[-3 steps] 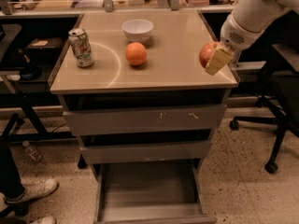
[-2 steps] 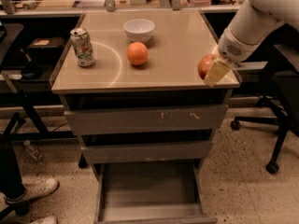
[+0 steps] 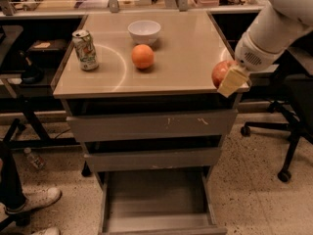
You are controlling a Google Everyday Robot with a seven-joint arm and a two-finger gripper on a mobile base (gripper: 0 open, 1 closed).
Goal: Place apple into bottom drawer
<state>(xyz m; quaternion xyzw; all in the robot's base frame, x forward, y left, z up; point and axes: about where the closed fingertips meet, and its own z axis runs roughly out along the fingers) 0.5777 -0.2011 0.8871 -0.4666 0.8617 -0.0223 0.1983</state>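
1 camera only, set high in front of the cabinet (image 3: 146,127) and tilted steeply down at middling range. The gripper (image 3: 226,80), clamped on the apple (image 3: 218,72), sits at frame right. The tabletop (image 3: 188,48) spreads left of it, and the open bottom drawer (image 3: 156,197) lies below and left, cut by the frame's lower edge.

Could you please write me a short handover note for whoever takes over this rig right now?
Pincer: shut on the apple, at the front right corner of the cabinet top.
Bottom drawer: pulled open below, and the part of its interior that shows is bare.
Done: apple grasped, drawer open.
Left: carry the apple down over the open drawer and release it inside.
Orange, bowl and can stand further left on the top.
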